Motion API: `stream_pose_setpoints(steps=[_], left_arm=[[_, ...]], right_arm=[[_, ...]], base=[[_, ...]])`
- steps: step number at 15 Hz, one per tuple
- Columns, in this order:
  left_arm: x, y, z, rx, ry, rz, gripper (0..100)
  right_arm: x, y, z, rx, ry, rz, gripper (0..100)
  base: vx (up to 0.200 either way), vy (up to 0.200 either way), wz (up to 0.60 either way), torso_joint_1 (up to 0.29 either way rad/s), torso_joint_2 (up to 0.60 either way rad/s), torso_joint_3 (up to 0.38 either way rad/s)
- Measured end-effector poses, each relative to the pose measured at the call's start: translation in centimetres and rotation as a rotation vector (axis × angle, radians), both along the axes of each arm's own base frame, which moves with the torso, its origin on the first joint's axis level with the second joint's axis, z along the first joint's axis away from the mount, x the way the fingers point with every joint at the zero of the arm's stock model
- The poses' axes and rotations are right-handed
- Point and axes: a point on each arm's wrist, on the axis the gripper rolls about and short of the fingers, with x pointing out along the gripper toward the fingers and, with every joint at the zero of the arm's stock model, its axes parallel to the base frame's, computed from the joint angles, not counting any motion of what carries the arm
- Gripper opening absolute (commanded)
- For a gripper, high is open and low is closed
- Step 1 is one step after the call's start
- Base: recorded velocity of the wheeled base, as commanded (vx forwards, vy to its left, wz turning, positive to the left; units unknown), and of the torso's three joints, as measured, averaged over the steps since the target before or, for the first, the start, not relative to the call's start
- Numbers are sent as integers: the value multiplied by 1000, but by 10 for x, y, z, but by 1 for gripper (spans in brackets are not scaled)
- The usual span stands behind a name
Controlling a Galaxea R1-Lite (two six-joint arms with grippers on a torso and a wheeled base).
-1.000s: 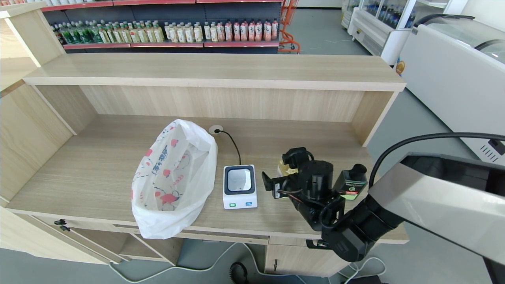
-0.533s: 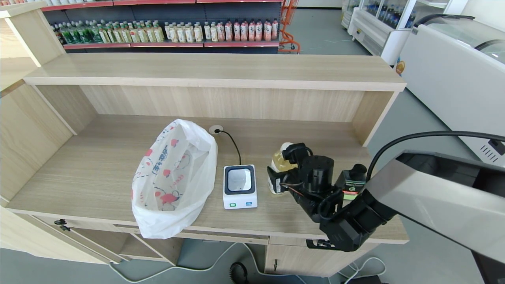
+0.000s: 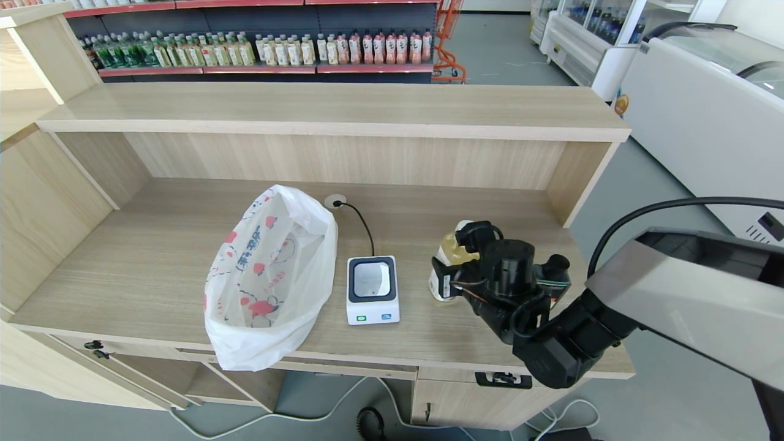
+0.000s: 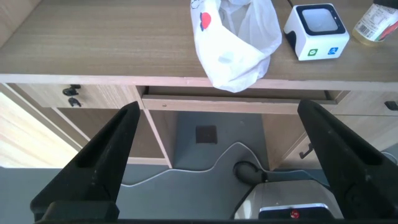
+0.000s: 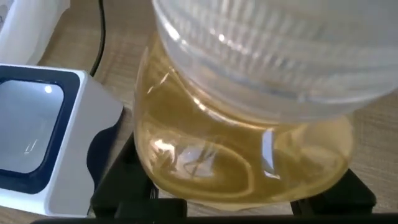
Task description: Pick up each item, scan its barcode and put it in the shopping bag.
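Honestly, the worry is the grip. The right gripper [image 3: 456,262] is clamped on the smooth, rounded bottle [image 3: 446,252] of amber liquid, which I reckon could swivel or slip on the way to the scanner [image 3: 372,288], or bump the dark bottle [image 3: 551,278] close behind. The bottle sits upright between the fingers, towards the surface's front right corner. The left gripper [image 4: 219,111] hangs out past the front edge, fingers wide apart.
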Motion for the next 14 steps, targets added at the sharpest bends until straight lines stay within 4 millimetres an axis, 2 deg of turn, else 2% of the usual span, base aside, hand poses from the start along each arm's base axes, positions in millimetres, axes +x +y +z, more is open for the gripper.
stream_pose_setpoints(steps=[2,3,8,10,11,14], left_arm=[[0,0,0,0,0,0,100],[0,0,0,0,0,0,100],[0,0,0,0,0,0,100],[0,0,0,0,0,0,100],[0,0,0,0,0,0,100],[0,0,0,0,0,0,100]], right_arm=[[-7,-7,10,56,21,-11,0],[-12,-10,23,104,25,-2,0],[-54,-35,136,444,77,321,0],[-81,-57,179,540,117,505,0],[-97,-68,194,563,129,587,0],[-151,-98,212,574,168,786,0]], base=[[0,0,0,0,0,0],[0,0,0,0,0,0],[0,0,0,0,0,0],[0,0,0,0,0,0],[0,0,0,0,0,0],[0,0,0,0,0,0]])
